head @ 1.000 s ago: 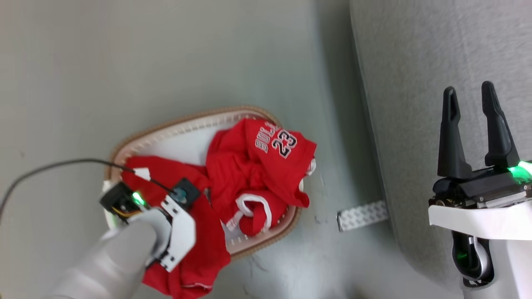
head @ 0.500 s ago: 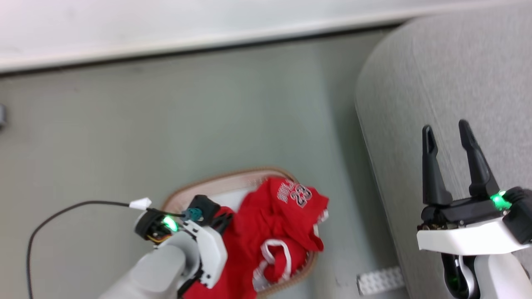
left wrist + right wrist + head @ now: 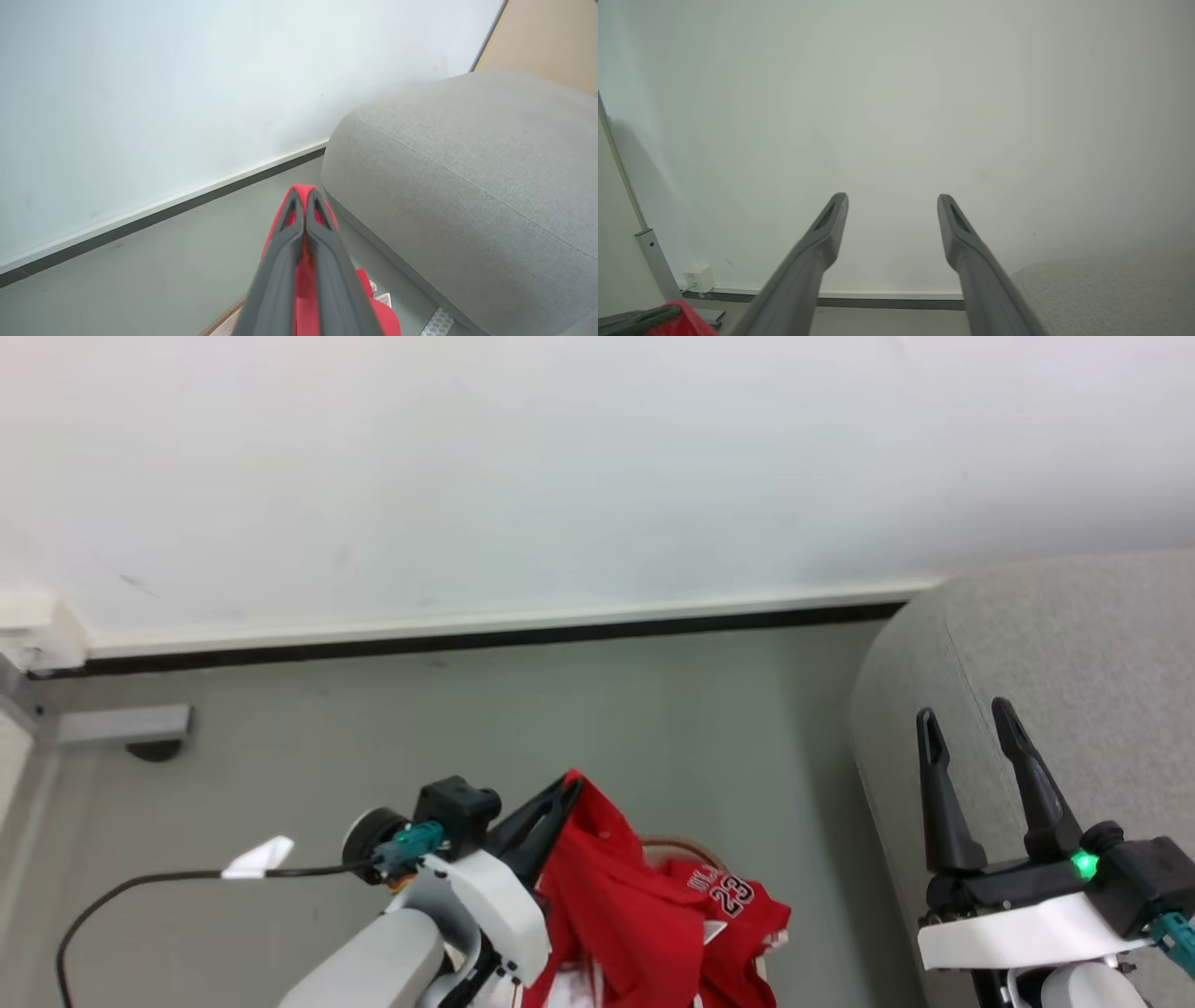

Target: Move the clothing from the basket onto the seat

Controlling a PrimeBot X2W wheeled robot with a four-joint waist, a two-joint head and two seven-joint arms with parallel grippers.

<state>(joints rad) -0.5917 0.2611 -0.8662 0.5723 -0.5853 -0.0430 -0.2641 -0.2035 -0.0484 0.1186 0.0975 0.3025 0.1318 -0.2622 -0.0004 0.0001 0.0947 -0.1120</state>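
My left gripper is shut on a plain red piece of the clothing, which hangs from its fingertips above the floor. The left wrist view has the same red fabric pinched between the closed left gripper. The red jersey with "23" droops just to its right, over a sliver of the basket's brown rim. The grey seat is at the right, also in the left wrist view. My right gripper hovers open over the seat's edge, fingers spread and empty.
A white wall with a dark baseboard runs behind the grey floor. A metal post foot stands at far left. A black cable with a white tag trails from the left wrist. A white patterned strip lies by the seat's base.
The head camera has tilted up, bringing the wall into view. My left gripper has risen, pulling the plain red garment up out of the basket. The right gripper stays open.
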